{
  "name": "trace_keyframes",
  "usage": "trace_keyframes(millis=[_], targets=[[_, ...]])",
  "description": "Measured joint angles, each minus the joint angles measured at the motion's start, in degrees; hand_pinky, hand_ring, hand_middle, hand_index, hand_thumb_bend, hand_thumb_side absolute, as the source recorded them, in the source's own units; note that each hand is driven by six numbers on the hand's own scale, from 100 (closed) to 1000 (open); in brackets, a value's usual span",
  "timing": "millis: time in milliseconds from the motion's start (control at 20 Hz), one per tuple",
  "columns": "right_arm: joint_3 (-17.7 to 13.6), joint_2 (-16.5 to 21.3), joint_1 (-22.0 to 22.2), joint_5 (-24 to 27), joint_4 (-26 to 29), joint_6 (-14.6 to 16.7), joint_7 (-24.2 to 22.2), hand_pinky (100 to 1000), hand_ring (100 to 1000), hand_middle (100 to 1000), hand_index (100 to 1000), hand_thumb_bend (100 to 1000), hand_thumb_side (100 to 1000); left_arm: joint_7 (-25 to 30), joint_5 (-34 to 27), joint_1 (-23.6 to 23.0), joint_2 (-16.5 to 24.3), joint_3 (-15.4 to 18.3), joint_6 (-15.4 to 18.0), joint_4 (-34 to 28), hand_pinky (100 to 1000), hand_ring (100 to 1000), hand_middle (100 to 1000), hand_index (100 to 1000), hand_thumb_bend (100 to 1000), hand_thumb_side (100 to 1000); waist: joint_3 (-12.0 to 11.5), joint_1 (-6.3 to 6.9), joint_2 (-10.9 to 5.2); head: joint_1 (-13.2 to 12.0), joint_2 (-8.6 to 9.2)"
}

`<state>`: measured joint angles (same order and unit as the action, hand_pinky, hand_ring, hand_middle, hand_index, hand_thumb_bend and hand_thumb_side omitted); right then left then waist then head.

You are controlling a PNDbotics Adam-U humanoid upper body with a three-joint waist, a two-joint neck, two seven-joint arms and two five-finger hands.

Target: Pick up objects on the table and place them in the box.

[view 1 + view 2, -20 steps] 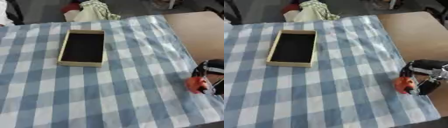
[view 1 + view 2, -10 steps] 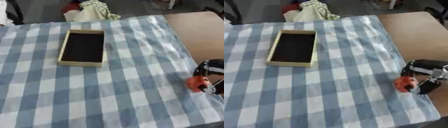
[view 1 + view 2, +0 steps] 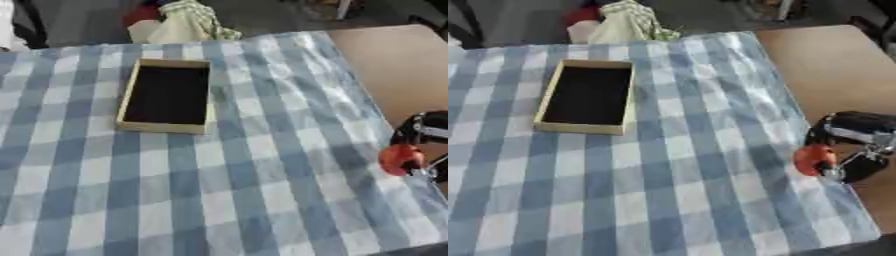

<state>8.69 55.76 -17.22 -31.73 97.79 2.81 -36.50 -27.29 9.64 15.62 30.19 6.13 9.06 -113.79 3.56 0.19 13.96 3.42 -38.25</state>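
Observation:
An open shallow box (image 3: 588, 96) with tan walls and a black inside lies on the blue-and-white checked cloth (image 3: 667, 190), left of centre. At the cloth's right edge my right hand (image 3: 857, 134), black with silver parts, has its fingers curled round a small round orange-red object (image 3: 814, 159). The object sits at the hand's left side, just above the cloth. Most of the hand lies past the cloth's edge, and the left eye view cuts it off. My left hand shows in no view.
The bare brown table top (image 3: 833, 65) lies to the right of the cloth. A bundle of pale green-striped fabric (image 3: 630, 20) and something red lie beyond the far edge, behind the box.
My right hand has moved a little up the picture with the orange-red object in it. The box and the cloth have stayed where they were.

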Motion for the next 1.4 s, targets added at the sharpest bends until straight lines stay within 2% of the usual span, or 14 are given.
trace_keyframes(millis=[400,850,1150,1400], targets=[[-0.66,1.4,-4.28,0.87,3.66,-0.72,-0.45,673,668,564,718,100,100,0.07,0.0,0.0,0.0,0.0,0.05,0.0,771,783,734,826,554,702,-0.47,-0.3,-0.04,0.08,-0.36],[2.09,1.19,-16.65,1.73,4.97,0.31,-3.61,676,668,563,722,100,100,0.48,-0.04,0.3,0.01,-0.07,0.18,0.0,771,782,735,827,554,702,-1.73,-0.56,-0.12,0.83,-0.4],[4.95,-3.41,-26.89,1.71,1.13,1.27,-5.92,673,661,555,722,100,100,0.78,-0.3,0.49,0.01,-0.34,0.23,0.0,771,781,735,827,554,701,-2.38,-0.63,-0.13,1.21,-0.41],[6.92,-9.65,-34.91,-0.02,-4.91,2.41,-7.02,670,655,549,723,100,100,0.84,-0.47,0.52,0.01,-0.35,0.22,0.0,771,781,735,827,554,701,-2.58,-0.62,-0.14,1.36,-0.42]])
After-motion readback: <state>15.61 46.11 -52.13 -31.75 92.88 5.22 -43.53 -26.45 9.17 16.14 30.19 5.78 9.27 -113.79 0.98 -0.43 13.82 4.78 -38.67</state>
